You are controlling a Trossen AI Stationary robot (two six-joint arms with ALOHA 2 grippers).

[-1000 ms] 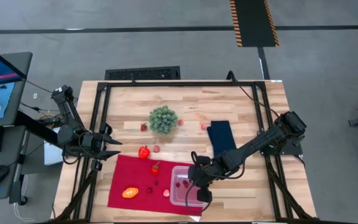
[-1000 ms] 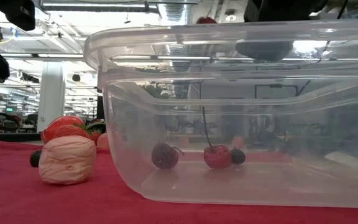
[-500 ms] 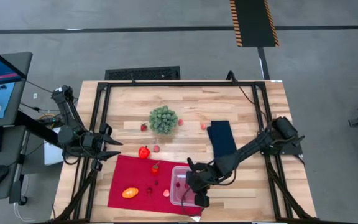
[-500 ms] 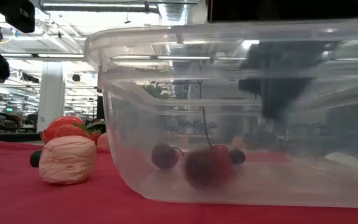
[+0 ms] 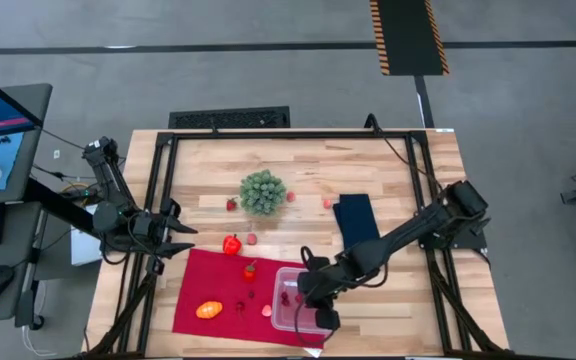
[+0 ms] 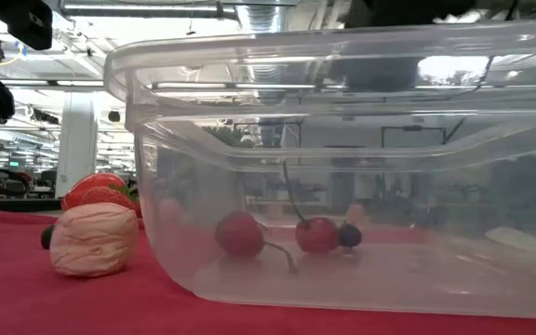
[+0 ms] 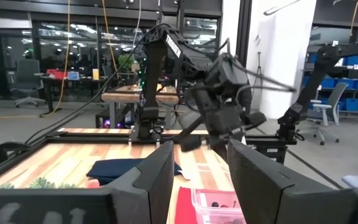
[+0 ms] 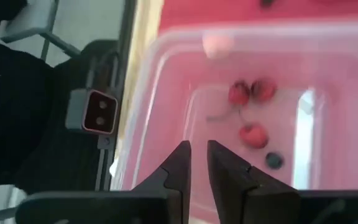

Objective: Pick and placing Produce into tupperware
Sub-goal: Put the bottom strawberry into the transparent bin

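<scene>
A robotics lab: more robot arms (image 7: 166,68) on workbenches (image 7: 129,96)

red cherries (image 8: 252,93), pink-tinted tupperware (image 8: 166,81), red cloth (image 5: 203,285)

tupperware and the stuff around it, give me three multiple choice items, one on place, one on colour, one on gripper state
1. Where does the tupperware stand?
A. on the red cloth's right end
B. on the dark blue cloth
C. beside the green bushy ball

2. What colour is the oval piece on the red cloth?
A. blue
B. orange
C. white

3. How is the right gripper now?
A. shut on a cherry
B. hanging over the tupperware, holding nothing
C. resting on the bare wood

Answers:
1 A: the high view shows the container at the cloth's right end.
2 B: it shows orange against the red cloth.
3 B: the right wrist view shows nothing between its fingers, and the red fruits lie on the container's floor below.
</scene>
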